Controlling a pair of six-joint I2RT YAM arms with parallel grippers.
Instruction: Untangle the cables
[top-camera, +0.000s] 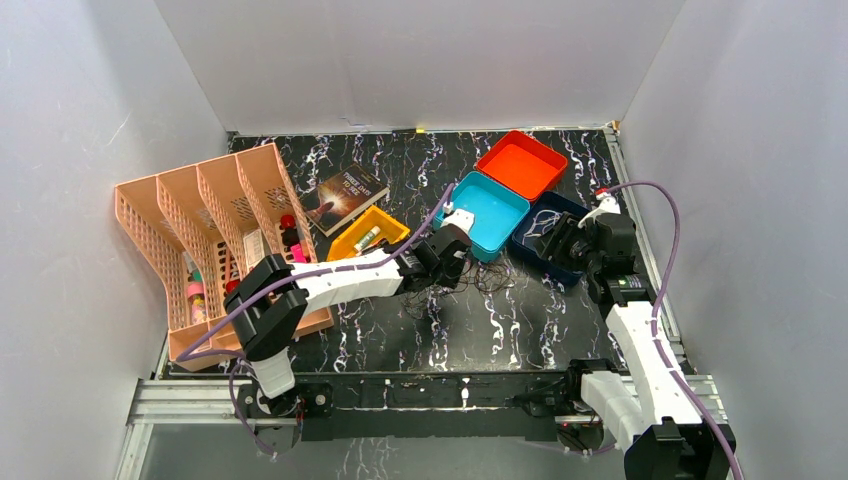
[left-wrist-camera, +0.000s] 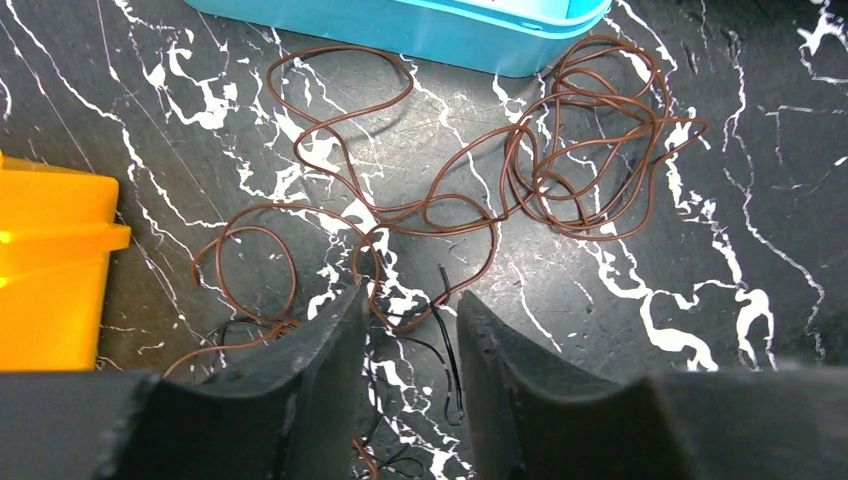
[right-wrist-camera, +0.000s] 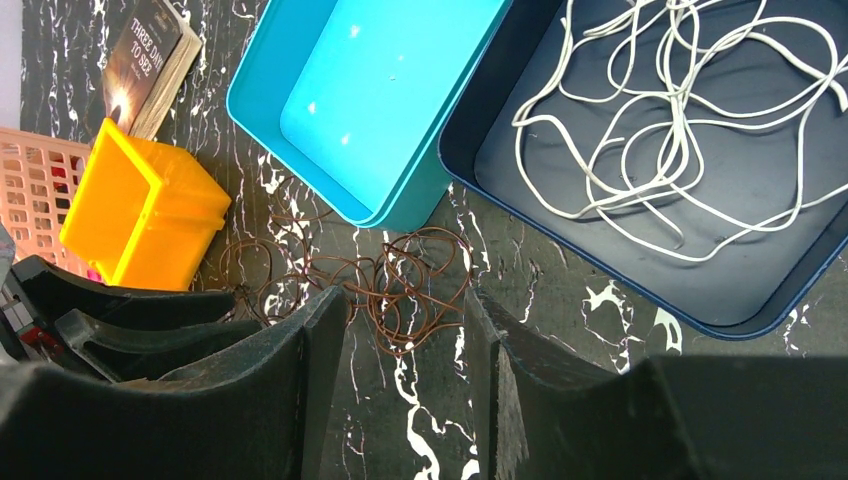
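A thin brown cable (left-wrist-camera: 560, 150) lies in tangled loops on the black marble table, in front of the teal tray (left-wrist-camera: 420, 25). A thinner black cable (left-wrist-camera: 445, 330) is mixed into its near end. My left gripper (left-wrist-camera: 410, 295) is open and low over the table, and the black cable and a brown loop lie between its fingers. A pale white cable (right-wrist-camera: 660, 130) lies coiled in the dark blue tray (right-wrist-camera: 770, 300). My right gripper (right-wrist-camera: 405, 295) is open and empty, above the table by that tray, and the brown cable (right-wrist-camera: 400, 280) lies beyond its tips.
An orange-red tray (top-camera: 520, 163) stands behind the teal tray (top-camera: 485, 212). A yellow box (top-camera: 368, 232) and a book (top-camera: 345, 195) lie to the left of them. A pink file organizer (top-camera: 200, 230) stands at the far left.
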